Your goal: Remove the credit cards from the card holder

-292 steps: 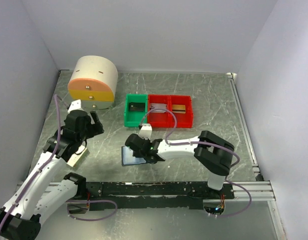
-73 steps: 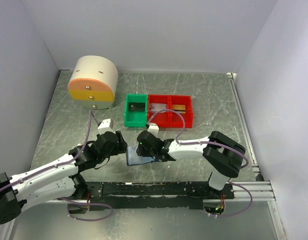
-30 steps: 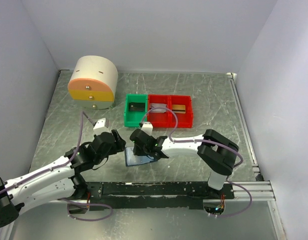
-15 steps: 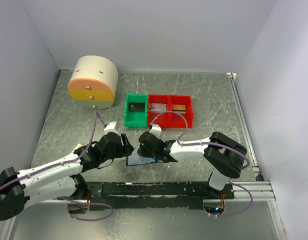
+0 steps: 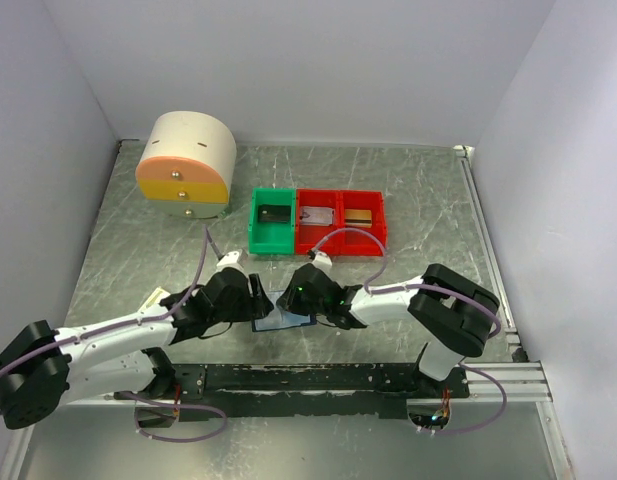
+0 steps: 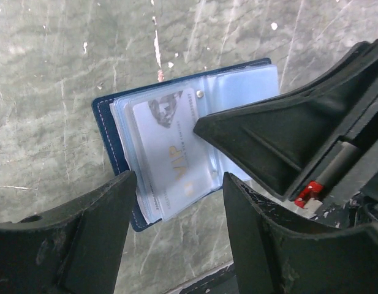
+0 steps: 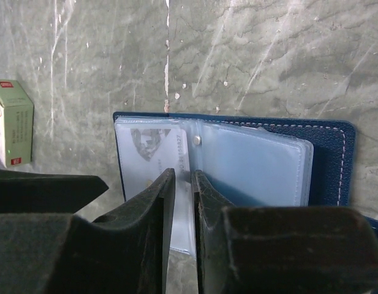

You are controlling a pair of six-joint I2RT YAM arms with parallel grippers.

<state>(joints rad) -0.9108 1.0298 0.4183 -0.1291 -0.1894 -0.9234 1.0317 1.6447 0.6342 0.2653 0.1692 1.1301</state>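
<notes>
The card holder (image 5: 272,322) lies open on the table near the front edge, navy outside with clear blue-grey sleeves inside. A pale grey credit card (image 6: 170,153) marked VIP sits in its left sleeve, also in the right wrist view (image 7: 153,160). My left gripper (image 6: 179,179) is open and empty, its fingers straddling the holder's (image 6: 115,119) near-left corner. My right gripper (image 7: 184,179) is shut to a thin gap, with its tips on the sleeves at the card's inner edge. I cannot tell if it pinches anything. From above, the left gripper (image 5: 253,298) and right gripper (image 5: 291,300) meet over the holder.
A green bin (image 5: 271,240) and a red double bin (image 5: 340,243) stand behind the holder; the red one holds a grey card (image 5: 318,215) and a gold-tan card (image 5: 360,215). A cream drawer unit (image 5: 186,160) is back left. A cream box (image 7: 14,122) lies left.
My left arm has swung in from the far left to the holder's left edge. My right gripper has stayed on the open holder, shifting slightly right.
</notes>
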